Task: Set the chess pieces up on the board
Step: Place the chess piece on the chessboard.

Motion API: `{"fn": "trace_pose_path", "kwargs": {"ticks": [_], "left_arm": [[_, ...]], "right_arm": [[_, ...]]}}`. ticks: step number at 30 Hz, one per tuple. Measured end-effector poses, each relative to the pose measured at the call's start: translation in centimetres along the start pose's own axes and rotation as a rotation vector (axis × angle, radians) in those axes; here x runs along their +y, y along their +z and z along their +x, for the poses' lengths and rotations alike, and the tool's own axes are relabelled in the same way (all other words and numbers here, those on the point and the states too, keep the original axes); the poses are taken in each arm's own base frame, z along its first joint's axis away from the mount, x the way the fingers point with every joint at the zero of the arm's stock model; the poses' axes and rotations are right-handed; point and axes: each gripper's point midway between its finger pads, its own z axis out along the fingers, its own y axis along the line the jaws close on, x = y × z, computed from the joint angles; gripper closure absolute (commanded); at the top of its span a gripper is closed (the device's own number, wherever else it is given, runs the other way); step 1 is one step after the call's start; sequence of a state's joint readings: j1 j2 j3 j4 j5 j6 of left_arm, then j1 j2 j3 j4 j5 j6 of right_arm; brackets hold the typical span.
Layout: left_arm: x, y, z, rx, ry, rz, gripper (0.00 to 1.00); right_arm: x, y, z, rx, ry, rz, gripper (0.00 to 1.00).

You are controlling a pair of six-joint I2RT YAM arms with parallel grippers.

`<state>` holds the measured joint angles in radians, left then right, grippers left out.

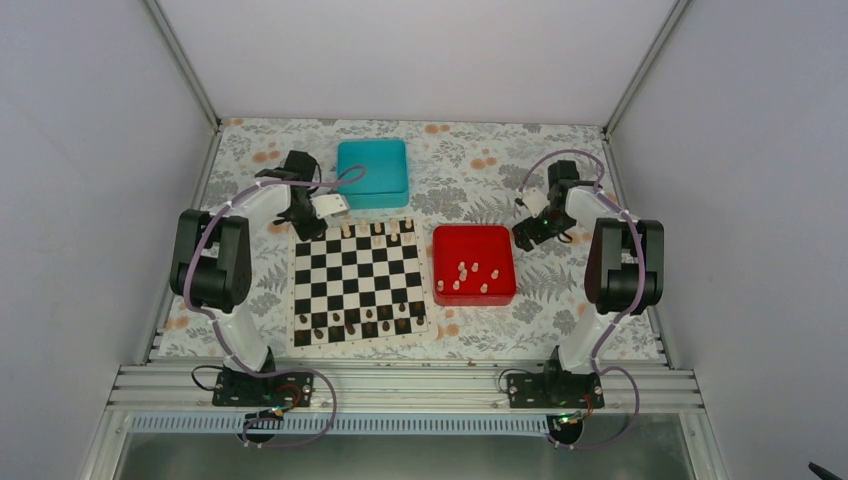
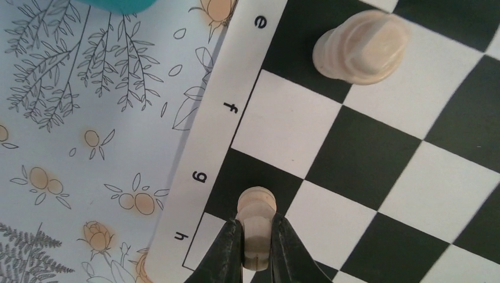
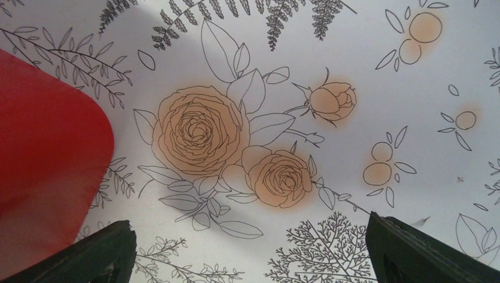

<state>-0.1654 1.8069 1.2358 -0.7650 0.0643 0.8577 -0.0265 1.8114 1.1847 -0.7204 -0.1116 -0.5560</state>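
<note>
The black-and-white board (image 1: 357,282) lies left of the middle of the table, toward the front. My left gripper (image 1: 304,226) hangs over its far left corner, shut on a small cream chess piece (image 2: 255,227) above the g and h squares near the board's pale border (image 2: 200,177). Another cream piece (image 2: 361,47) stands on a black square in the e row. A few cream pieces stand along the far row (image 1: 378,231). Dark brown pieces stand along the near rows (image 1: 360,320). My right gripper (image 3: 250,250) is open and empty over the flowered cloth, right of the red tray.
A red tray (image 1: 474,264) right of the board holds several cream pieces (image 1: 465,275); its corner shows in the right wrist view (image 3: 41,159). A teal box (image 1: 372,172) sits behind the board. The table has a flowered cloth and white walls on three sides.
</note>
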Motion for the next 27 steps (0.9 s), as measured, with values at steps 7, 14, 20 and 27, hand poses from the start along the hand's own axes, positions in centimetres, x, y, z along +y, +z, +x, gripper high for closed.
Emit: {"fn": "trace_pose_path", "kwargs": {"ticks": [7, 14, 20, 27], "left_arm": [[0.45, 0.92, 0.54, 0.004, -0.016, -0.002, 0.92], [0.55, 1.03, 0.54, 0.0, -0.018, -0.006, 0.89], [0.49, 1.06, 0.48, -0.004, -0.014, -0.003, 0.82], [0.36, 1.05, 0.56, -0.001, -0.005, 0.003, 0.69]], "right_arm": [[0.01, 0.18, 0.11, 0.006, 0.001, -0.002, 0.0], [0.03, 0.27, 0.17, 0.009, 0.001, -0.003, 0.0], [0.03, 0.27, 0.19, 0.01, 0.001, -0.003, 0.0], [0.02, 0.27, 0.21, 0.011, 0.001, -0.003, 0.0]]}}
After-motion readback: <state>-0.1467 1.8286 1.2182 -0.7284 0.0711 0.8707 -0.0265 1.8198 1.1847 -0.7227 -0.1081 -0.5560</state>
